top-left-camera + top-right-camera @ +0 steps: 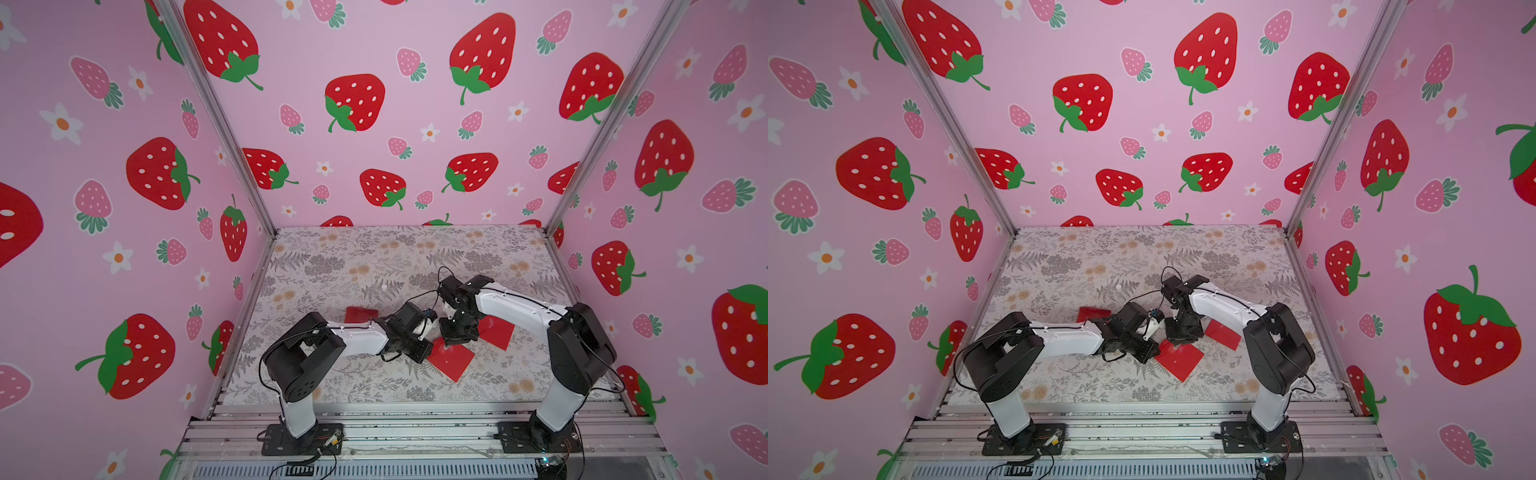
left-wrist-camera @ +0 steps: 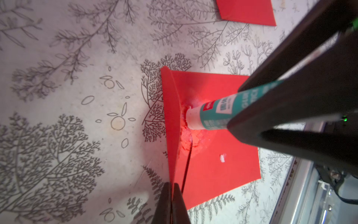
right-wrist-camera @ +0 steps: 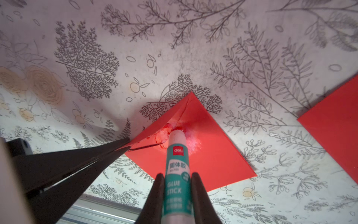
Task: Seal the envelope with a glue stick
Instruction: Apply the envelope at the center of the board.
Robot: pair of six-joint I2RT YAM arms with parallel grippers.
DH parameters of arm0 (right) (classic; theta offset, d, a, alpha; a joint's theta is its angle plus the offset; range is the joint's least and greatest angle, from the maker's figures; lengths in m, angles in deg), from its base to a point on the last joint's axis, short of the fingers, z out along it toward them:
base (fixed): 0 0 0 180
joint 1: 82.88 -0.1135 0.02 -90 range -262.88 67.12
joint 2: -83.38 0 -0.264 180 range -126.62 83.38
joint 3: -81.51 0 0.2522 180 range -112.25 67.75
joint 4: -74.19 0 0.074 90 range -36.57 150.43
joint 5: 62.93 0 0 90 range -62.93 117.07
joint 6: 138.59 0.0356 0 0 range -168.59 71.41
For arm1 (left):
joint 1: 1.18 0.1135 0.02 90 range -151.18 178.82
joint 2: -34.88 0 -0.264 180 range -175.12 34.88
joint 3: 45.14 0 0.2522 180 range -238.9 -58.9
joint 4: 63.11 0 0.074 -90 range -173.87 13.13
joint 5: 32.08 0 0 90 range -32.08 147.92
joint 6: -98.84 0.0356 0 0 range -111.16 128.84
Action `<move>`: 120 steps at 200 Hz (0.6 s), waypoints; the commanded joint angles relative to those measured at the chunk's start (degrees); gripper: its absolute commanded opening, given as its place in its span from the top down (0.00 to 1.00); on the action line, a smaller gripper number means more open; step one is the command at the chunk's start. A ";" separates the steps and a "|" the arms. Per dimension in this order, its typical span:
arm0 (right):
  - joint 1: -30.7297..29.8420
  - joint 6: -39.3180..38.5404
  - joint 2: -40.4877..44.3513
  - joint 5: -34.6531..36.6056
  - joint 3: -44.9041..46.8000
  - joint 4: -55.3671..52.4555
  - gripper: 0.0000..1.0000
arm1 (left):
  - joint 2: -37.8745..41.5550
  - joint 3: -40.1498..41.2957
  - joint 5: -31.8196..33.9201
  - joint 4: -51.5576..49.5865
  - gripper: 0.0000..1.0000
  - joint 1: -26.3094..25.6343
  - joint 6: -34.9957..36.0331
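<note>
One red envelope [image 3: 213, 161] lies flat on the floral table [image 3: 193, 48] with its flap [image 2: 171, 126] raised; contents not visible. The glue stick [image 3: 176, 161] has its long axis tilted, white tip down, touching the red envelope just under the flap fold, in a white glue smear [image 3: 193, 144]. Right gripper [image 3: 177, 174] clamped on the teal label; left gripper [image 2: 171, 185] pinched tight on the flap edge. Right arm [image 1: 519, 305] and left arm [image 1: 357, 340] reach inward, wrists bent down, nearly meeting

The glue stick [image 3: 175, 155] touches the middle envelope [image 1: 453, 361] (left envelope [image 1: 359, 313] and right envelope [image 1: 498, 332] lie farther back).
</note>
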 commanded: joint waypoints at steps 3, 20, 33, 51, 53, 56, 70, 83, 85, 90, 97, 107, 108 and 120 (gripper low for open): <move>-0.63 0.16 -0.66 -1.33 -0.29 -1.33 1.00 | -1.66 2.16 -1.01 -3.07 1.00 0.62 -0.46; -0.71 -0.51 -0.63 -6.91 -0.19 -0.04 1.00 | -1.74 2.05 -1.20 -3.04 1.00 0.87 -0.46; -0.66 -0.75 -0.20 -12.33 0.22 1.58 1.00 | -1.91 2.06 -1.54 -2.80 1.00 1.05 -0.67; -0.66 -0.26 0.45 -15.02 0.42 2.38 1.00 | -1.94 1.98 -1.75 -2.91 1.00 1.12 -0.61; -0.70 -0.22 0.51 -14.98 0.38 2.21 1.00 | -1.92 1.96 -1.77 -2.94 1.00 1.15 -0.65; -0.70 -0.26 0.46 -14.85 0.33 1.98 1.00 | -1.92 1.96 -1.75 -2.97 1.00 1.16 -0.61; -0.55 -0.73 0.56 -14.16 0.25 1.05 1.00 | -1.83 2.31 -1.83 -2.70 1.00 1.19 -0.72; -0.36 -0.88 0.76 -13.90 0.43 0.76 1.00 | -1.75 2.35 -1.88 -2.61 1.00 1.31 -0.71; -0.32 -0.88 0.85 -13.97 0.53 0.77 1.00 | -1.74 2.36 -1.91 -2.71 1.00 1.27 -0.76; -0.32 -0.88 0.91 -13.84 0.67 0.77 1.00 | -1.78 2.34 -1.92 -2.69 1.00 1.33 -0.78; -0.33 -0.60 0.91 -12.46 0.66 0.46 1.00 | -1.83 2.31 -1.97 -2.77 1.00 1.34 -0.76; -0.39 0.14 0.62 -7.84 0.30 -1.00 1.00 | -1.83 2.40 -2.09 -2.70 1.00 1.27 -0.79; -0.43 0.25 0.57 -7.30 0.27 -1.17 1.00 | -1.83 2.40 -2.09 -2.69 1.00 1.26 -0.78; -0.40 1.18 0.70 0.83 0.10 -3.40 1.00 | -1.83 2.41 -2.41 -2.73 1.00 1.34 -0.63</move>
